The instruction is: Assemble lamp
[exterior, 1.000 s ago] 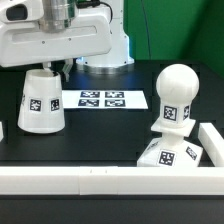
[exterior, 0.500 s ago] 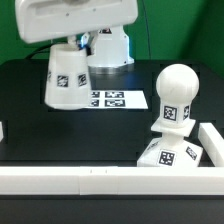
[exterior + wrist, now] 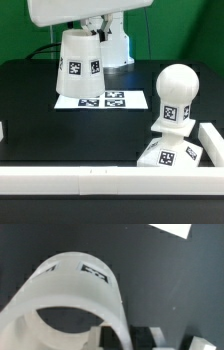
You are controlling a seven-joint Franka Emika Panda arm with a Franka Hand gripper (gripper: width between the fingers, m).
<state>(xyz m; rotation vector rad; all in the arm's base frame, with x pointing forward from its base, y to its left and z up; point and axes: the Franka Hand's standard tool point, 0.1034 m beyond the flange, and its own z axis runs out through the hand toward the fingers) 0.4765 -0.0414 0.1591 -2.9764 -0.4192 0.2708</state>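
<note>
The white tapered shade (image 3: 79,66) hangs in the air in front of the marker board (image 3: 100,100), lifted off the black table. My gripper (image 3: 84,31) is shut on the shade's upper rim; its fingers show just below the arm's white housing. In the wrist view the shade (image 3: 70,291) fills much of the frame's left half, its hollow mouth toward the camera, with one finger (image 3: 108,336) inside the wall and one outside. The round-headed bulb (image 3: 176,98) stands upright on the flat base (image 3: 170,156) at the front, on the exterior view's right, well apart from the shade.
A white L-shaped wall (image 3: 70,178) runs along the table's front edge and up the exterior view's right side (image 3: 212,140). The robot's white pedestal (image 3: 112,48) stands at the back. A corner of the marker board shows in the wrist view (image 3: 175,228).
The shade has been lifted off the table and carried up and toward the exterior view's right. The bulb and base have not moved.
</note>
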